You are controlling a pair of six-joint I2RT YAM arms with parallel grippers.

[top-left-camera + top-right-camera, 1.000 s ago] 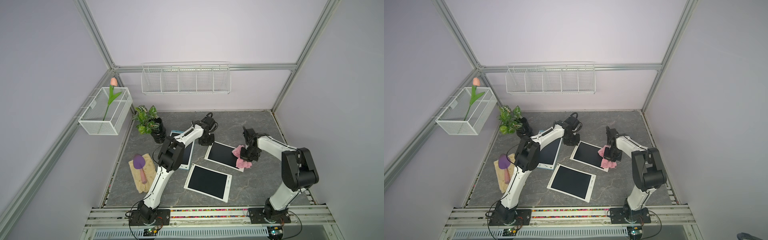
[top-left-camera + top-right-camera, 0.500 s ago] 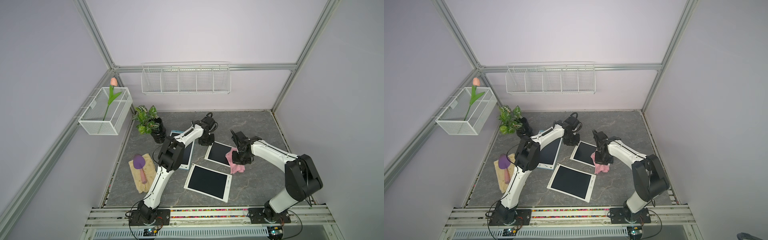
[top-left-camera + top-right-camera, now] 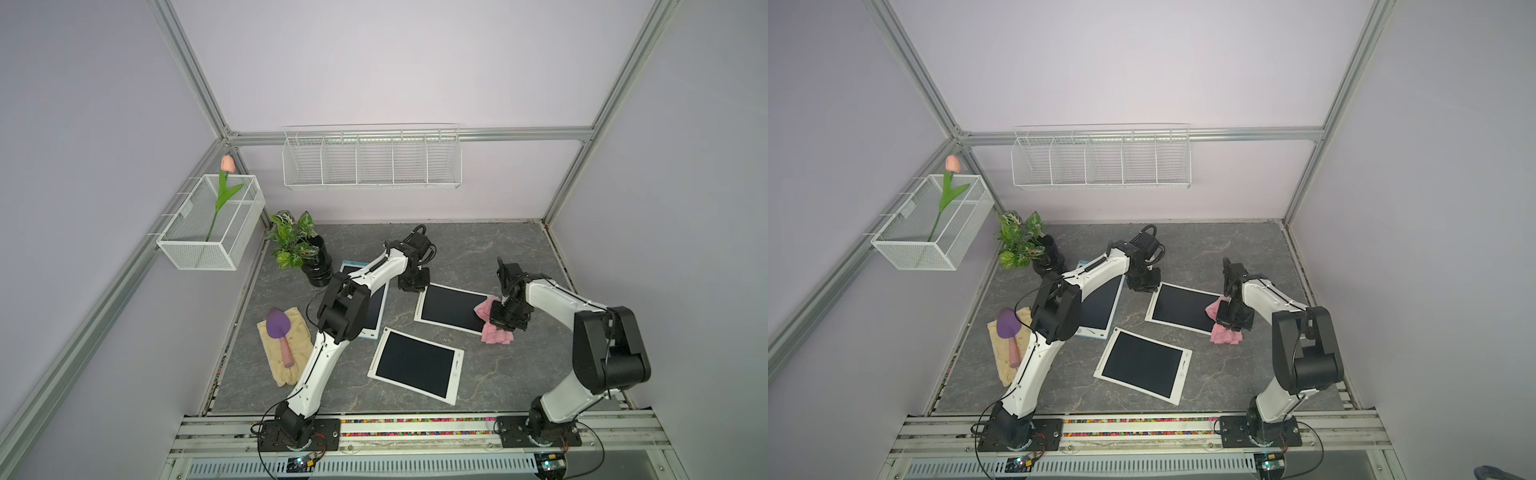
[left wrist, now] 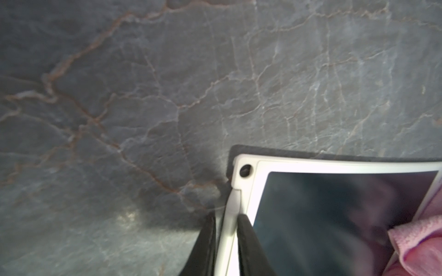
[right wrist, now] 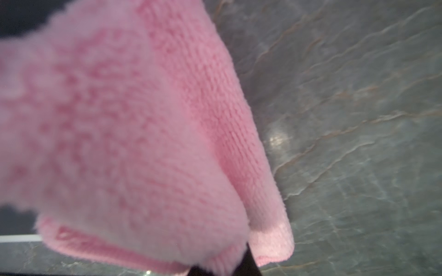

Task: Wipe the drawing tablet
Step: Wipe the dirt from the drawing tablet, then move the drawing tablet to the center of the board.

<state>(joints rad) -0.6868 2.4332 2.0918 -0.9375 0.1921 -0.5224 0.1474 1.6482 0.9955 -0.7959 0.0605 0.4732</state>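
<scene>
Pinching white-framed, dark-screened tablet: left pincer | right pincer: clamping pink cloth

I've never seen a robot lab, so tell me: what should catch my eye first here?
The pink cloth, pinched in the right gripper, rests on the right edge of the far white drawing tablet. The left gripper clamps that tablet's edge near its far corner. On the left of the table, a purple trowel lies on beige gloves.

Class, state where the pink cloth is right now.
In both top views, the pink cloth sits at the right edge of the far white tablet, held by the right gripper.
</scene>
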